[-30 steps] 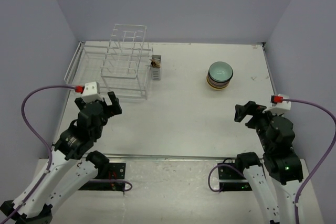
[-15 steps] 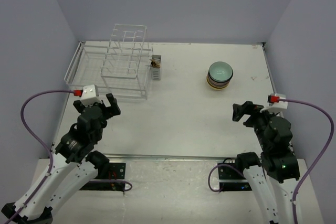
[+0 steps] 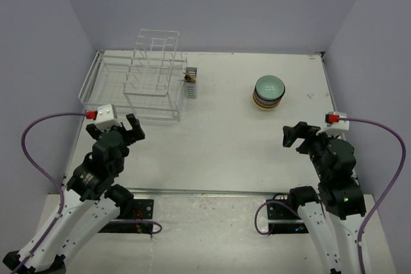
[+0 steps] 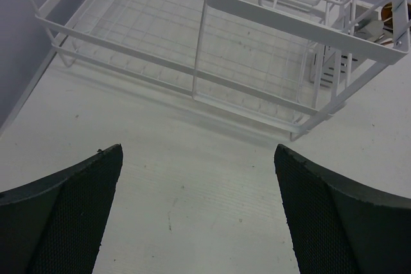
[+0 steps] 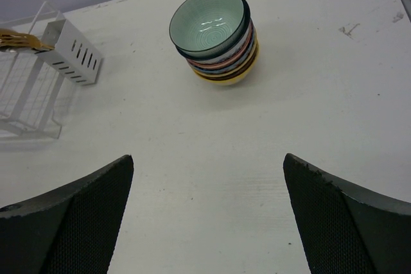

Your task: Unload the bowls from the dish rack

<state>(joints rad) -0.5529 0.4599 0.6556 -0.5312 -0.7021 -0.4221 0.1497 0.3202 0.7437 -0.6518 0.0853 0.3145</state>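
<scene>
The bench (image 3: 218,133) carries everything. At its far left stands the dish rack (image 3: 151,75), a low white wire basket with a taller frame; the left wrist view cuts off its top. The left fingers (image 4: 198,152) are spread wide over bare bench just before the rack, released. The right fingers (image 5: 209,157) are likewise released. The bowls (image 3: 269,92) sit stacked on the bench at far right, well apart from the rack. Only the top bowl's pale green inside shows; the others are coloured rims, hard to count. The grey cutlery cup (image 3: 191,85) holds something brownish, too small to identify.
</scene>
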